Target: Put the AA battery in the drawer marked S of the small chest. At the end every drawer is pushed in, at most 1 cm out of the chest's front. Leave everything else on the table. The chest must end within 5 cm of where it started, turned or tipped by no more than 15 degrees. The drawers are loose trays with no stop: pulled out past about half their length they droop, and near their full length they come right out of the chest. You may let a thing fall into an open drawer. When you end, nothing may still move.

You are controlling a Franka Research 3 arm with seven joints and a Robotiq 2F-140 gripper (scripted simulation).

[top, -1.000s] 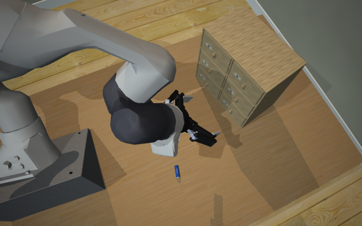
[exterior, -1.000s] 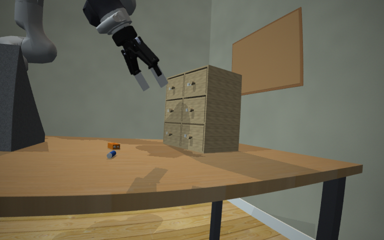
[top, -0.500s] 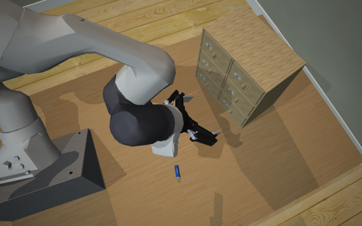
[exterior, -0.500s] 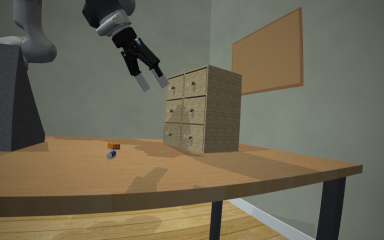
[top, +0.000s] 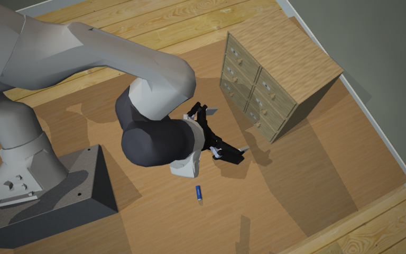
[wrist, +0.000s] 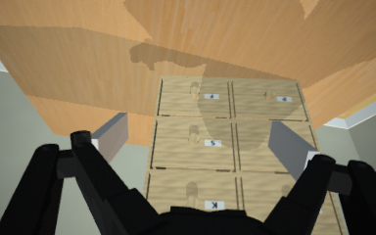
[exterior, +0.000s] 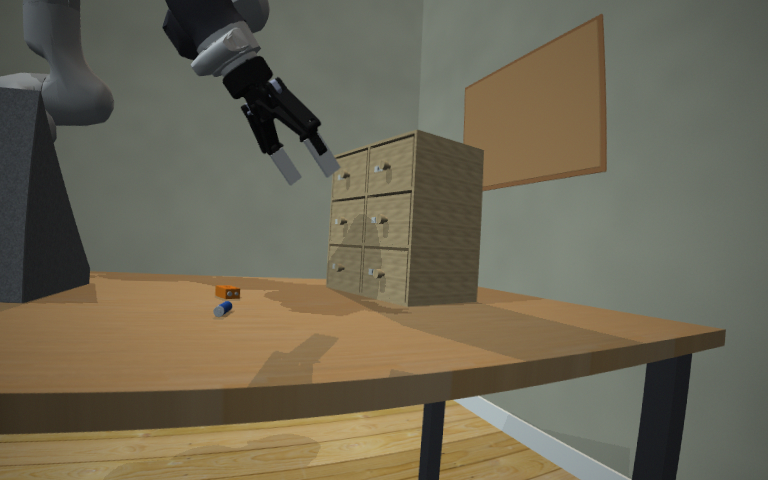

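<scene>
Exterior shows an orange block near the blue AA battery, which lies on its side on the counter; from the top, the block is out of sight. The arm runs off the edge of both outer views. At the wrist, the right finger covers part of the small chest, and its lowest visible label is shown whole. The drawer marked S looks shut. The jaws stand wide open with nothing between them, raised before the chest.
</scene>
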